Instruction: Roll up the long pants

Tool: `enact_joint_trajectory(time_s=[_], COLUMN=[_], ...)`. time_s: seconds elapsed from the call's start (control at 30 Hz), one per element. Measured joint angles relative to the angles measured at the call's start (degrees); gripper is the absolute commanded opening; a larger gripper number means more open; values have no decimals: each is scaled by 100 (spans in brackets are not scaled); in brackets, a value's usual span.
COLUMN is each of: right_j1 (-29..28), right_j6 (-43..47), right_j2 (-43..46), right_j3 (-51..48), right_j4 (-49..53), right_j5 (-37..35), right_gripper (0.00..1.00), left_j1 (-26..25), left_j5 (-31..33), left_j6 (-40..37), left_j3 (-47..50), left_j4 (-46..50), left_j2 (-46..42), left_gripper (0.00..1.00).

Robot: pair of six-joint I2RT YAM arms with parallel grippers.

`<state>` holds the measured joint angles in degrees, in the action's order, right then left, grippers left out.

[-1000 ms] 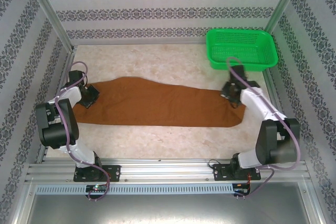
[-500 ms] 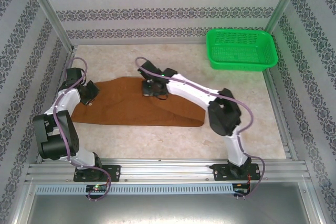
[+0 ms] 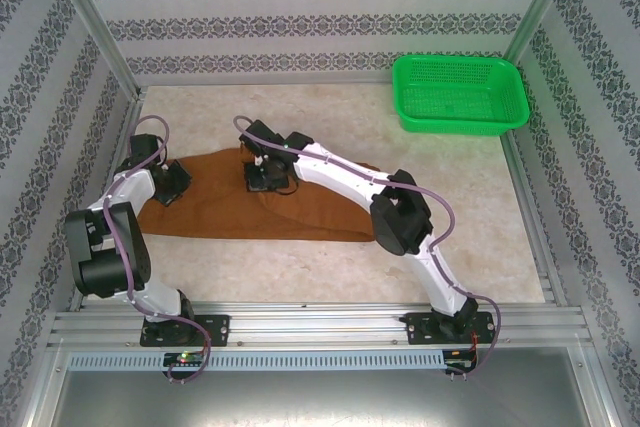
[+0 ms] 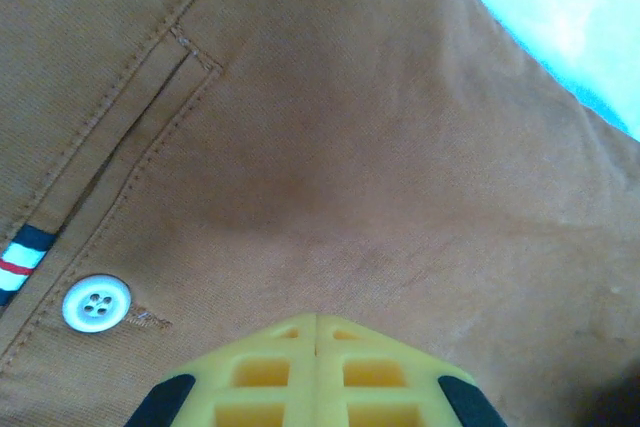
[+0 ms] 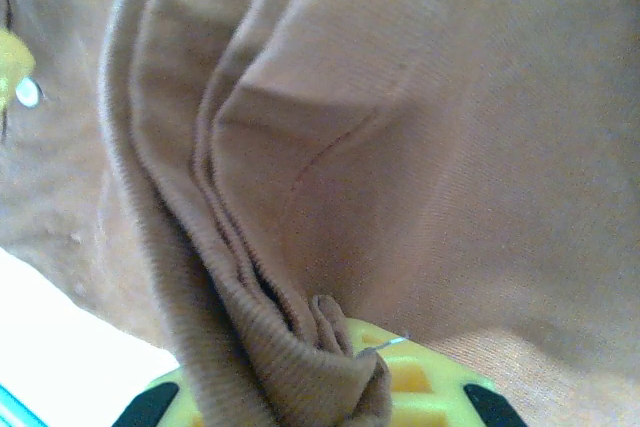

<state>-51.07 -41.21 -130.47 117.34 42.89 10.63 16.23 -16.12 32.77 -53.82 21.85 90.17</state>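
The long pants point(image 3: 215, 205) lie rust-brown across the left and middle of the table, with the leg end folded back over them. My right gripper point(image 3: 265, 180) reaches far left and is shut on the bunched leg hem point(image 5: 335, 362), whose folds hang across the right wrist view. My left gripper point(image 3: 172, 187) sits on the waist end, shut, its yellow fingertips point(image 4: 300, 332) closed together against the cloth with nothing between them. Close to them are a white button point(image 4: 96, 303) and a stitched pocket welt point(image 4: 130, 137).
A green basket point(image 3: 458, 125) stands at the back right corner. The pale table point(image 3: 330, 117) is bare behind the pants and to their right. Patterned walls and metal posts enclose the table on three sides.
My right arm has swung from the right side of the table to the left, carrying the leg end over the pants, which now cover a shorter stretch. The left gripper has stayed put.
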Motion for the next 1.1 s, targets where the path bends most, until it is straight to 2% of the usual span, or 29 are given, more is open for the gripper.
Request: enact_joint_trajectory(time_s=[0.03, 0.07, 0.17, 0.23, 0.27, 0.3, 0.37, 0.53, 0.63, 0.77, 0.93, 1.0, 1.03, 1.1], right_j1=[-61, -118, -273, -323, -326, -286, -111, 938, 1495, 1637, 1696, 1722, 1722, 1738], right_j6=[-26, -42, -35, -7, -13, -31, -68, -203, -225, -245, -260, -264, -267, -282], right_j2=[0, -13, -20, 37, 157, 369, 841, 2284, 2896, 3368, 3471, 3482, 3488, 3508], right_j3=[-9, -9, 15, -72, -275, -619, -1325, -3141, -3810, -4441, -4861, -4962, -5001, -5038], right_j4=[7, 0, -37, -192, -350, -492, -708, -1237, -1436, -1620, -1801, -1853, -1880, -1904], right_j5=[70, 146, 341, 382, 389, 402, 435, 391, 232, 212, 212, 212, 210, 208], right_gripper=[32, 47, 81, 85, 90, 90, 90, 89, 89, 88, 86, 86, 85, 85], left_j1=[0, 0, -7, -44, -98, -179, -420, -1064, -1207, -1217, -1386, -1469, -1513, -1558], left_j5=[-22, -44, -210, -343, -417, -481, -599, -855, -1023, -1283, -1687, -1829, -1888, -1950], left_j6=[0, 0, 15, 22, -4, -26, -74, -197, -306, -437, -542, -516, -483, -424], left_j3=[0, 0, 13, 66, 96, 116, 120, 118, 90, -94, -398, -387, -358, -306], left_j4=[-11, -26, -179, -343, -417, -468, -549, -835, -957, -1067, -1381, -1576, -1681, -1779], left_j2=[17, 24, 24, 24, 24, 28, 59, 422, 708, 1047, 1443, 1484, 1491, 1488], left_gripper=[4, 4, 12, 22, 29, 34, 38, 46, 53, 56, 53, 44, 36, 37])
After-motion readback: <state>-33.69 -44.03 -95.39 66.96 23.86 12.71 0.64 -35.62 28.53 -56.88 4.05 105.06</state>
